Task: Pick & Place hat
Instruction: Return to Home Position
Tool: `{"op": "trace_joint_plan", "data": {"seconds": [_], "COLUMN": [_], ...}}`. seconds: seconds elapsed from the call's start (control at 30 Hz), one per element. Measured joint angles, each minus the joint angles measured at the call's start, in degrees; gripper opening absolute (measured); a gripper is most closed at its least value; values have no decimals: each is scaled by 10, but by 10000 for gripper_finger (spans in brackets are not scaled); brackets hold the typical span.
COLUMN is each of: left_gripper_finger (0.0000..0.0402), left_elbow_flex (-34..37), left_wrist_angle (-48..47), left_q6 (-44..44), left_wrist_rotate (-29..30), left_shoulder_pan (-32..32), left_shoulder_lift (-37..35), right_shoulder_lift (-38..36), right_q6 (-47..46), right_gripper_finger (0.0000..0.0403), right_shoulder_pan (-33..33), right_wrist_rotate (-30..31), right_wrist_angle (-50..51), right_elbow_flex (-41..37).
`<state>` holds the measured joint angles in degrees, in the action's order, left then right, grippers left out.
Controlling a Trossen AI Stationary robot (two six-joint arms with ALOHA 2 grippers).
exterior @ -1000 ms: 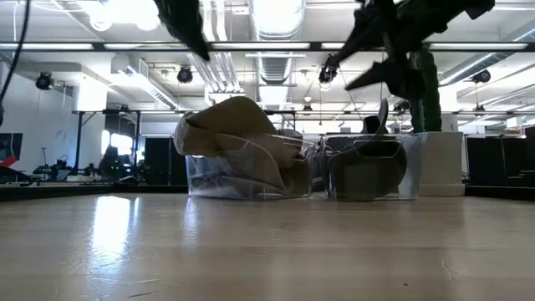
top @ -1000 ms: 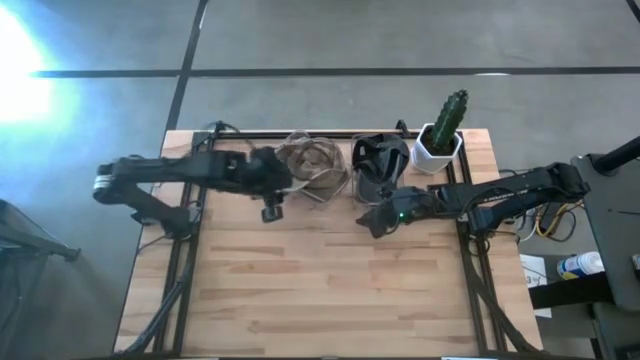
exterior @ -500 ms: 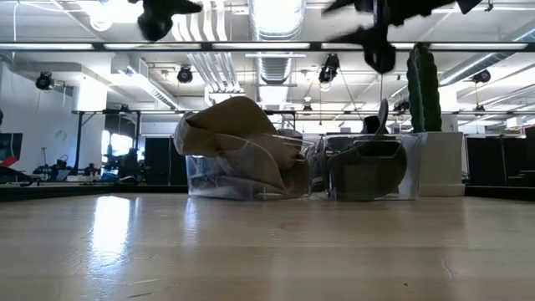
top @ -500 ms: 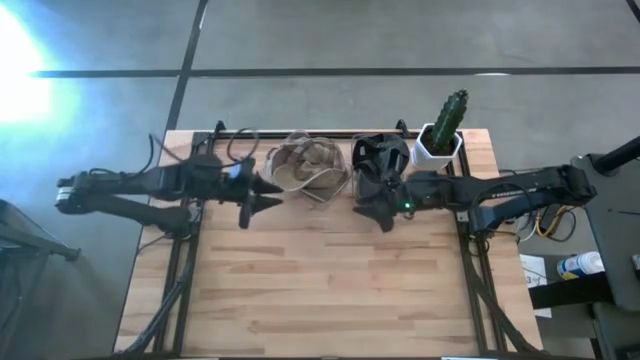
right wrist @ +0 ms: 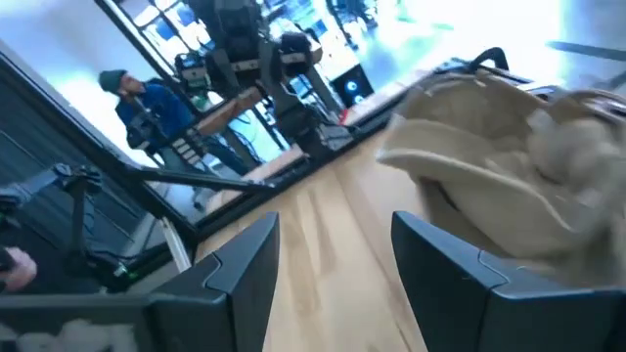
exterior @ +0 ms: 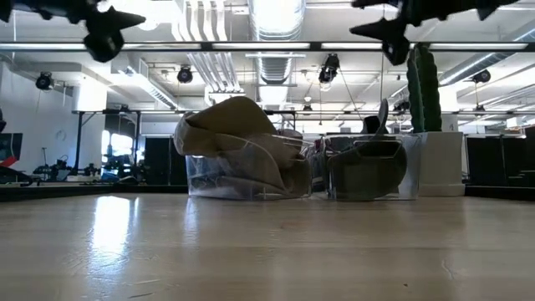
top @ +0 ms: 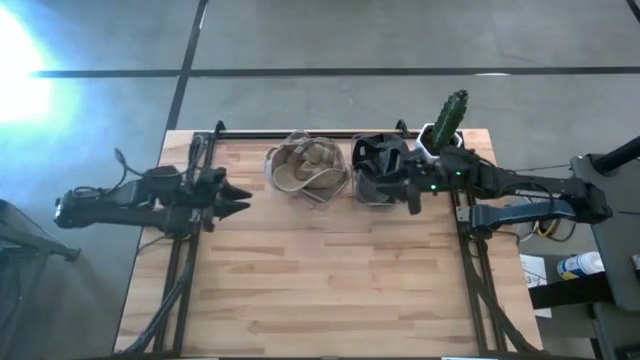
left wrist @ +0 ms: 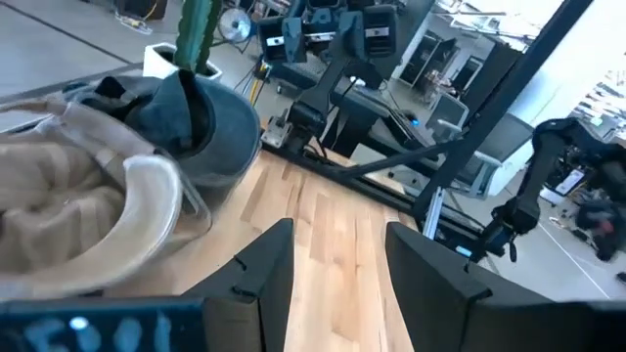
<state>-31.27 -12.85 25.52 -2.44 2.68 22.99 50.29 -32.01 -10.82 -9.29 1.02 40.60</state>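
Brown caps (top: 307,166) are piled in the left bin (exterior: 201,180) and the black cap (top: 378,165) is in the right bin (exterior: 407,159). Both bins stand side by side at the far edge of the tabletop (top: 320,280), and nothing loose is left on the wood, so the sorting looks done (judgement from the layout only). The left hand (top: 243,199) hangs over the tabletop's left side, well apart from the bins. Its fingers are apart with nothing between them, only bare wood showing in the gap. The right hand (top: 408,188) is over the right bin's outer edge, just beside the cactus (top: 452,108) and its white pot (top: 437,148), also spread and empty. Empty, open hands up high fit arms heading home rather than another pick. From above, the right hand appears to overlap the bin. The low view shows it is actually well above the rims, about level with the cactus top, and the left hand is equally high. The low view also shows one brown cap bulging up over its bin's rim, which looks flat from overhead. The wrist views confirm the gaps between the fingers, and the right one picks up a person (right wrist: 137,108) standing in the room beyond. The likely risk is the right arm swinging low past the cactus, so keeping height until it is clear seems wise.
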Motion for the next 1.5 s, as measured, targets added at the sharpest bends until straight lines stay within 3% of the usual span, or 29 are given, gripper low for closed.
{"op": "trace_joint_plan", "data": {"seconds": [0.17,0.33,0.57,0.73,0.83,1.0,1.17,1.5], "left_gripper_finger": [156,156,156,156,156,156,156,156], "left_elbow_flex": [5,31,93,131,159,210,260,254], "left_wrist_angle": [-98,-115,-109,-37,-21,-20,-11,-15], "left_q6": [25,10,3,2,5,6,7,7], "left_wrist_rotate": [-17,-17,-16,-11,-8,-6,-6,-5], "left_shoulder_pan": [0,0,0,0,0,0,0,0], "left_shoulder_lift": [-79,-140,-194,-205,-203,-202,-202,-204], "right_shoulder_lift": [-90,-176,-261,-295,-306,-310,-306,-302], "right_q6": [-8,-43,-53,-36,-39,-41,-40,-40], "right_gripper_finger": [194,194,194,194,194,194,194,194], "right_shoulder_pan": [-6,-6,-3,-3,-3,-3,-3,-3], "right_wrist_rotate": [-2,-3,-4,-15,-13,-13,-13,-11], "right_wrist_angle": [33,4,-148,-275,-300,-290,-187,-31], "right_elbow_flex": [-65,-149,-262,-329,-360,-401,-401,-401]}}
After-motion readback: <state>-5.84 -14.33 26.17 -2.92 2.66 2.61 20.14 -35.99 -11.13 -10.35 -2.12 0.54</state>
